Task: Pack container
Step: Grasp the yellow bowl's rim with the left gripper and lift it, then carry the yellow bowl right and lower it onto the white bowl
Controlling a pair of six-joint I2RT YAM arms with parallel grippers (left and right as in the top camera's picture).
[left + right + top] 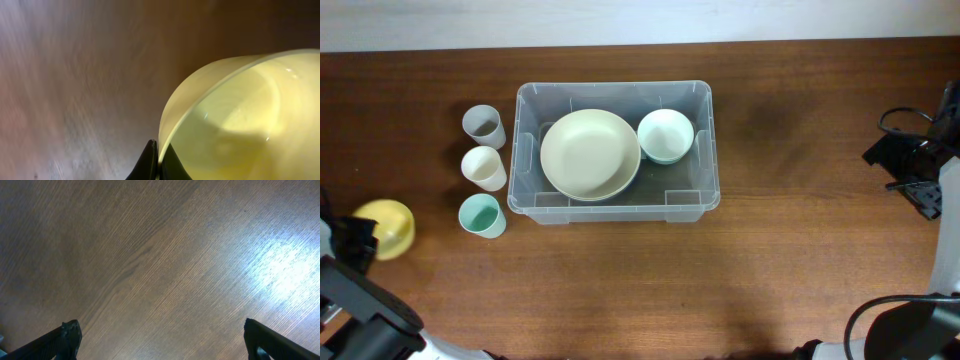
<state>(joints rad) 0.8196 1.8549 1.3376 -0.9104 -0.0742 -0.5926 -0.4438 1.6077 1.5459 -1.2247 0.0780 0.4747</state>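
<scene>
I count two pieces packed. The container (pixel 614 87) sits mid-table toward the far edge, with a big cream dish (pixel 590 154) filling its left part and a small pale bowl (pixel 665 135) in its far right corner, touching the dish.

Four pieces are left outside. A grey cup (pixel 483 125), a white cup (pixel 483 167) and a teal cup (pixel 481 216) stand in a row just beside the container's left wall. A yellow bowl (pixel 388 226) is near the table's left edge. My left gripper (pixel 157 162) is pinched tight on that bowl's wall, one finger inside and one outside, so I judge the bowl goes in next. My right gripper (pixel 162 341) is spread wide, holds nothing and hangs over bare table (pixel 800 260) by the right edge.

The left wrist view is blurred, and the yellow bowl is off the wood, moving with my left gripper. Both arms are cut off at the picture's edges. I cannot make out the container floor under the dish.
</scene>
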